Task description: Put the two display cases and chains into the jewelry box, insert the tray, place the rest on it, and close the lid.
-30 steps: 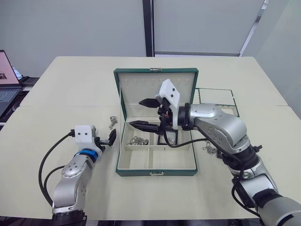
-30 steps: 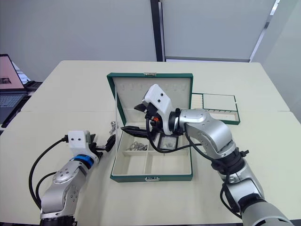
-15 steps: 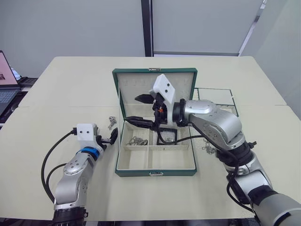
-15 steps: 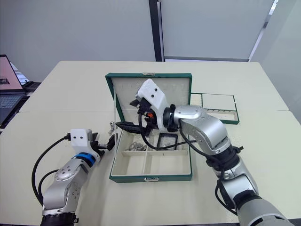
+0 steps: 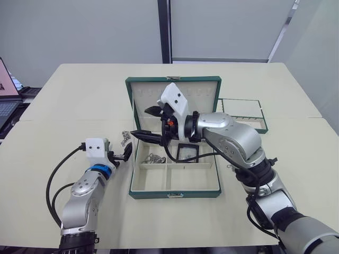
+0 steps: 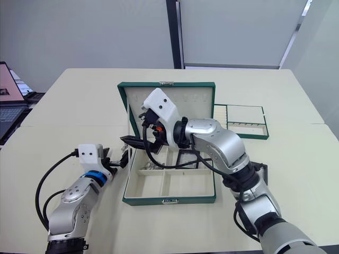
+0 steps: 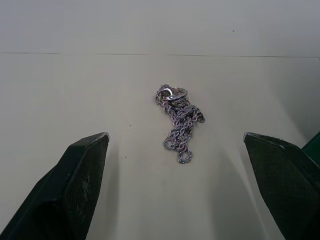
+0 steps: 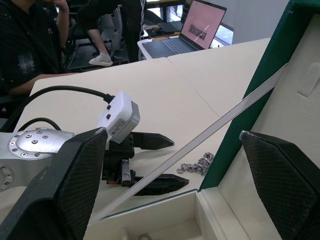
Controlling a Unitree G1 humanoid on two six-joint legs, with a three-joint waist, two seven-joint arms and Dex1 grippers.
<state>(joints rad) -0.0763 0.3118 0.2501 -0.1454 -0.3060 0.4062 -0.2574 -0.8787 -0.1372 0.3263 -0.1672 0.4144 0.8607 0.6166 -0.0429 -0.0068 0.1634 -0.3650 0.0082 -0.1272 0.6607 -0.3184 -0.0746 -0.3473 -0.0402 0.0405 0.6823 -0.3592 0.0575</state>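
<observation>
The right hand (image 5: 150,123), fingers spread and holding nothing, hovers over the left rear corner of the open box (image 5: 175,194). The left hand (image 5: 125,152), also spread and empty, faces a chain (image 7: 178,115) on the bench (image 5: 79,95) beside the box. Inside lie another chain (image 5: 154,158) and 1 case (image 5: 187,152). The tray (image 5: 243,114) sits right of the lid (image 5: 198,90).

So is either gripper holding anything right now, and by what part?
Nothing is held. The left gripper is open, with a chain lying on the table between its fingers. The right gripper is open and empty over the jewelry box.
</observation>
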